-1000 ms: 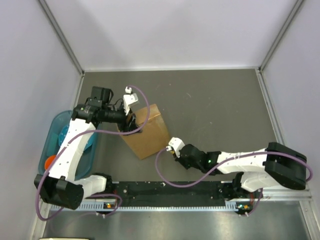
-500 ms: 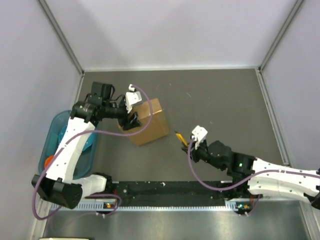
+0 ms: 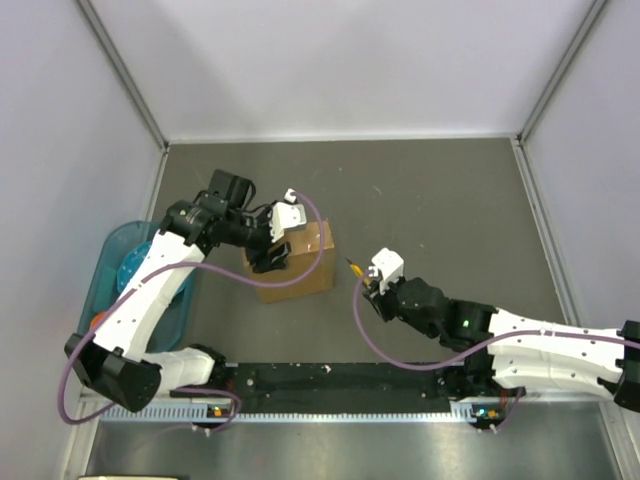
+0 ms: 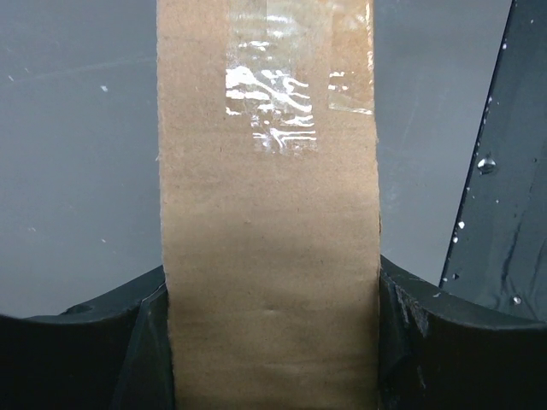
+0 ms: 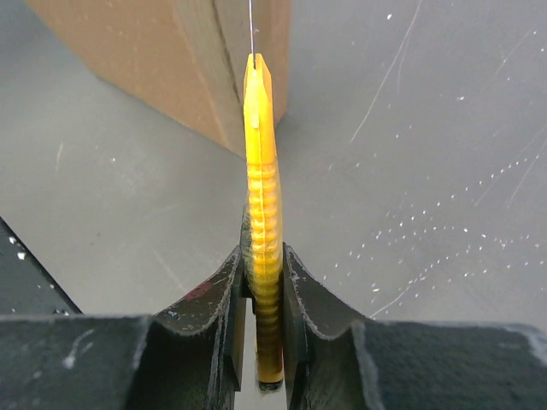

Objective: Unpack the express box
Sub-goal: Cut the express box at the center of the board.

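The express box (image 3: 298, 262) is a plain brown cardboard box on the grey table, left of centre. My left gripper (image 3: 272, 250) is shut on its left edge. In the left wrist view the box's narrow side (image 4: 269, 222) fills the gap between both fingers, with clear tape (image 4: 273, 102) near its top. My right gripper (image 3: 370, 285) is shut on a small yellow utility knife (image 5: 261, 171). The knife (image 3: 356, 270) points at the box's right side, its thin blade close to a box corner (image 5: 231, 51) in the right wrist view.
A teal plastic bin (image 3: 120, 275) sits at the table's left edge, holding an orange object (image 3: 98, 322). Grey walls enclose the table on three sides. The black rail (image 3: 330, 380) between the arm bases runs along the near edge.
My left gripper has turned the box, now squarer to the table. My right arm drew back right, then swung the knife toward the box's right side.
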Motion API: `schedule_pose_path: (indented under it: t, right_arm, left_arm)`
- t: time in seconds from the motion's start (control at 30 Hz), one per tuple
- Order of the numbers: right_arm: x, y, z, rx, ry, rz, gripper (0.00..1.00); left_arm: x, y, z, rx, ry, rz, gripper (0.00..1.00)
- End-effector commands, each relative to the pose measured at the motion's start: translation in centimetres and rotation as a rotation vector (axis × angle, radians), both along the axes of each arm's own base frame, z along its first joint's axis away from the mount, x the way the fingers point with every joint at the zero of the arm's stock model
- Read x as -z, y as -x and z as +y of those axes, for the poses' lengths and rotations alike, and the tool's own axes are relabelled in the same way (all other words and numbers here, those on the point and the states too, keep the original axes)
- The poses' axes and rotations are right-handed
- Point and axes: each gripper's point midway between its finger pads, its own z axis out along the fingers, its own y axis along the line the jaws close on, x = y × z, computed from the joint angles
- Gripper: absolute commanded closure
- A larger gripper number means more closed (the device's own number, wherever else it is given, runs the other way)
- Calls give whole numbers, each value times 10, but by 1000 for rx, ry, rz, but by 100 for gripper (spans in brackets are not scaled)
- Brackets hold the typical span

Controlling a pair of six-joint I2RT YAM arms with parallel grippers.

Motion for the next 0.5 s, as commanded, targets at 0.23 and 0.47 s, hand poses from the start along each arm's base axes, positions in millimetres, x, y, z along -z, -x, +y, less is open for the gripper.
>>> schedule_pose_path:
  t: [0.23,0.47]
  right_arm:
    - [-57,-6,31,-11,-169,-29,100]
    - [-49,-3,33,-17,-164,-1,100]
  left_arm:
    - [18,-3,-6,-37,-17,78,98]
    - [28,4,-5,-44,-33,129,95]
